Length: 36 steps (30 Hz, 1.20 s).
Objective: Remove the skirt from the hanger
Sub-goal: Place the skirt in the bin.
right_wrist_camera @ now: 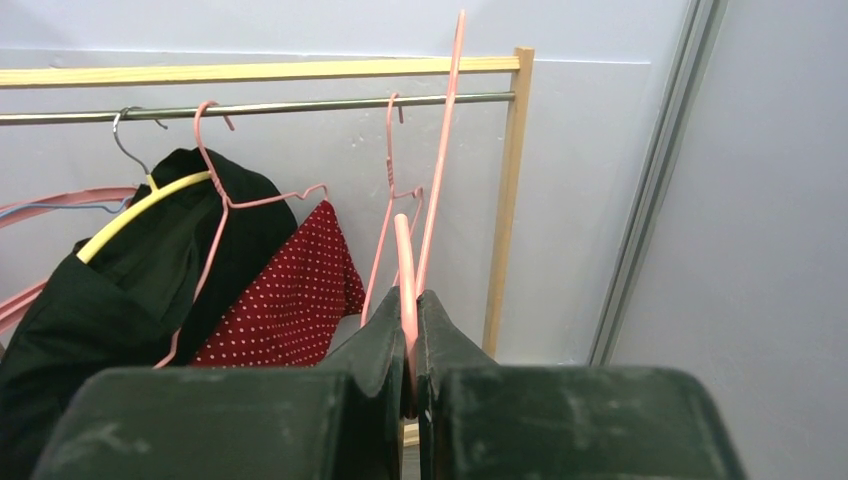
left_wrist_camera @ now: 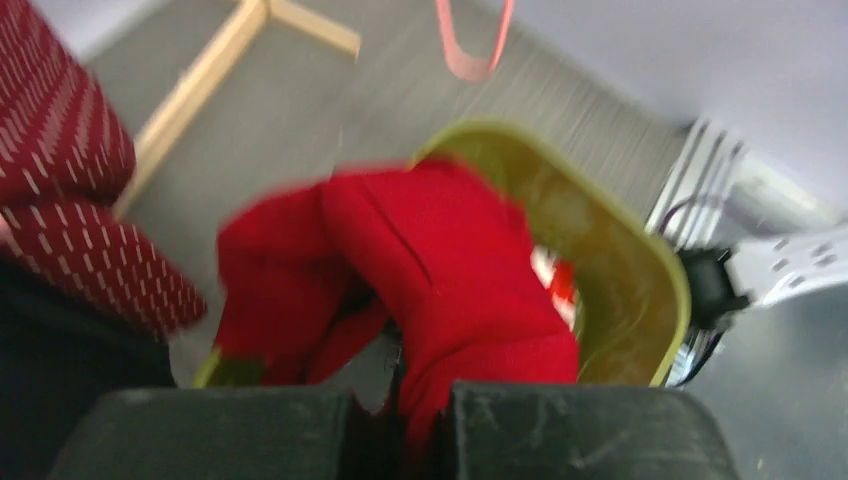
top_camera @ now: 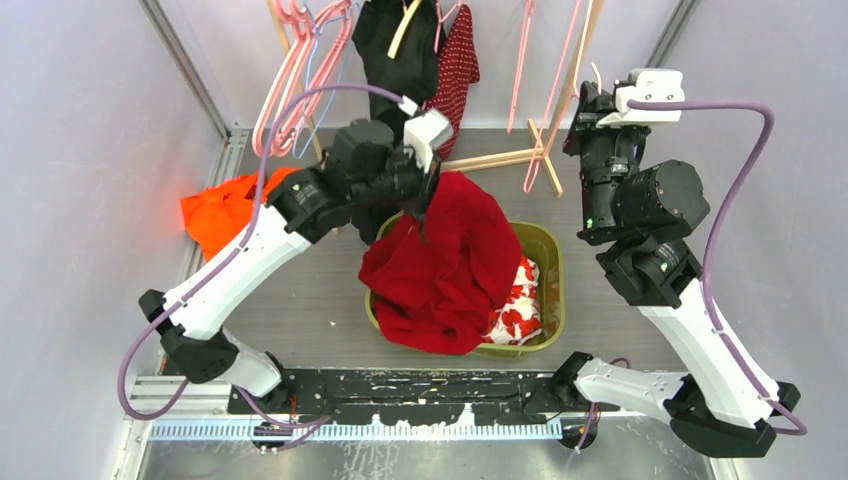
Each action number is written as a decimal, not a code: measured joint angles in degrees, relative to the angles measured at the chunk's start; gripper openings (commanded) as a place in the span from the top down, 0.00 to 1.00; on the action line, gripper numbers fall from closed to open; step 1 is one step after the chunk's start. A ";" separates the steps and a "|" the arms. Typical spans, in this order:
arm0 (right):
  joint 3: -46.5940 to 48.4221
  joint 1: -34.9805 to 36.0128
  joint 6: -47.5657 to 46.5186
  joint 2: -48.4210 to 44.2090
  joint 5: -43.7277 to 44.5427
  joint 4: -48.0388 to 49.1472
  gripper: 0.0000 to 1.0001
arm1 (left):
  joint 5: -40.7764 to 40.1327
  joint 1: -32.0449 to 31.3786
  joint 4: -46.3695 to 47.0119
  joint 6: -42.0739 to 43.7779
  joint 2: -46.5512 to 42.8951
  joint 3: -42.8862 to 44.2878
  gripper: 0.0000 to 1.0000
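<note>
The red skirt (top_camera: 448, 255) is gripped in the closed left jaws, draped over the green basket (top_camera: 556, 285). The pink hanger (right_wrist_camera: 402, 250) is pinched by the right jaws. If released off-centre, the skirt could be spilled over the rim.

Green bin (top_camera: 552, 280) centre; orange cloth (top_camera: 215, 215) far left; black garment (top_camera: 385, 50) on rail (right_wrist_camera: 300, 103).

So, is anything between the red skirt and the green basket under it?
Nothing visible blocks it. The red skirt, pinched in the shut left gripper, already drapes into the green basket; only a red-and-white floral garment lies inside, at the skirt's right edge.
</note>
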 measured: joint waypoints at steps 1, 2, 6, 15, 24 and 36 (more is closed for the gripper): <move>-0.13 0.00 0.02 -0.02 0.00 0.00 0.99 | -1.62 0.46 -1.05 0.07 -1.55 -5.64 1.00; -0.24 0.00 0.02 -0.02 0.00 0.02 0.99 | -1.70 0.48 -1.20 0.07 -1.64 -5.90 1.00; -0.46 -0.02 0.22 0.31 0.00 -0.44 0.99 | -4.17 2.05 -3.02 0.04 -6.19 -16.57 1.00; 0.17 -0.28 3.10 2.89 -0.02 -7.23 0.99 | -11.67 3.54 -12.31 1.01 -10.73 -21.62 0.35; 7.08 -0.28 6.21 5.18 -0.07 -15.02 0.99 | -13.73 3.54 -15.74 3.06 -12.79 -16.35 0.00; 10.67 -0.35 11.10 5.03 1.25 -26.58 0.99 | -11.47 3.54 -11.82 3.39 -23.34 -15.72 0.00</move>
